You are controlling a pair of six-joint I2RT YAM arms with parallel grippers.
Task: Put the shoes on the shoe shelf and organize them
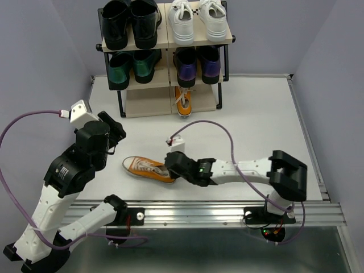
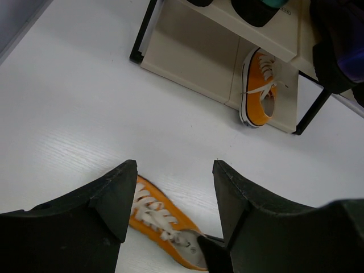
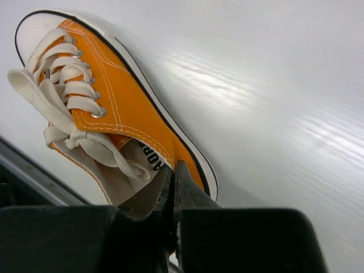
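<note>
Loose orange sneaker (image 1: 149, 169) lies on its sole on the white table (image 1: 256, 114), lower centre of the top view, well apart from the shoe shelf (image 1: 148, 102) at upper centre. Long axis runs roughly left-right across the frame: toe cap to the left and slightly up, heel to the right. Right gripper (image 1: 173, 165) sits at the heel end. In the right wrist view its jaws are pinched onto the heel collar, one finger inside the opening and one outside (no gap visible between them). Left gripper (image 1: 114, 133) hovers just left of the toe, jaws spread wide and holding nothing, with the sneaker's laces showing between its fingers in its own view. The right arm is the nearer one and has the shoe. Shelved orange sneaker (image 1: 183, 101) rests on the bottom tier, right half, long axis front to back, heel apparently outward. Judgement: the held shoe lies crosswise to its mate, so it needs about a quarter turn before sliding in alongside.
</note>
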